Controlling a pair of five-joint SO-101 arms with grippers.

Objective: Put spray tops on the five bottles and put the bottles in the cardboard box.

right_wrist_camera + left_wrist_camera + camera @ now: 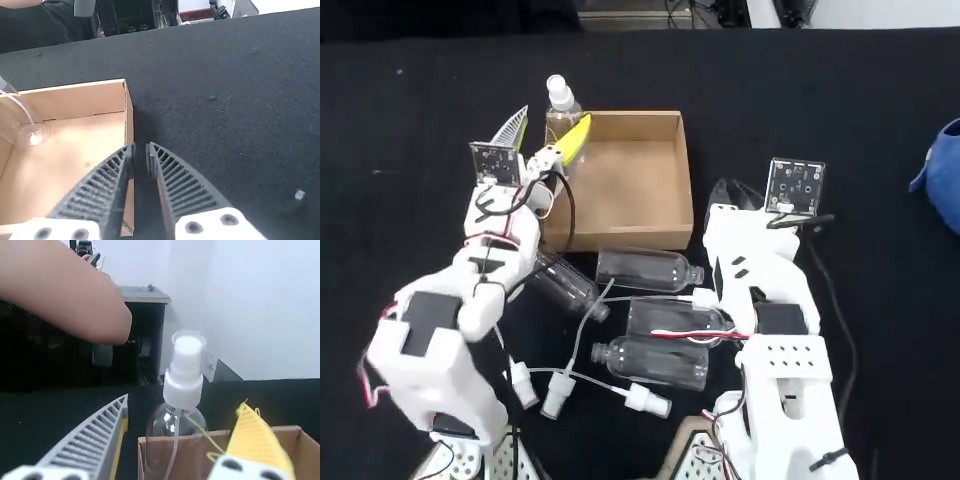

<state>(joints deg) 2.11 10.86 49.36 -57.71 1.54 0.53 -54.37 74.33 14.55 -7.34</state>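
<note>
A clear bottle with a white spray top stands upright in the far left corner of the cardboard box. My left gripper is open, its grey finger and yellow finger on either side of that bottle and apart from it. Several capless bottles lie on the black table in front of the box, among them one by the box's near wall and one nearer the arm bases. My right gripper is shut on nothing, just outside the box's right wall.
Loose spray tops with long tubes lie near the front between the arm bases; another top rests against my right arm. A blue object sits at the right edge. Black tabletop stretches right of the box.
</note>
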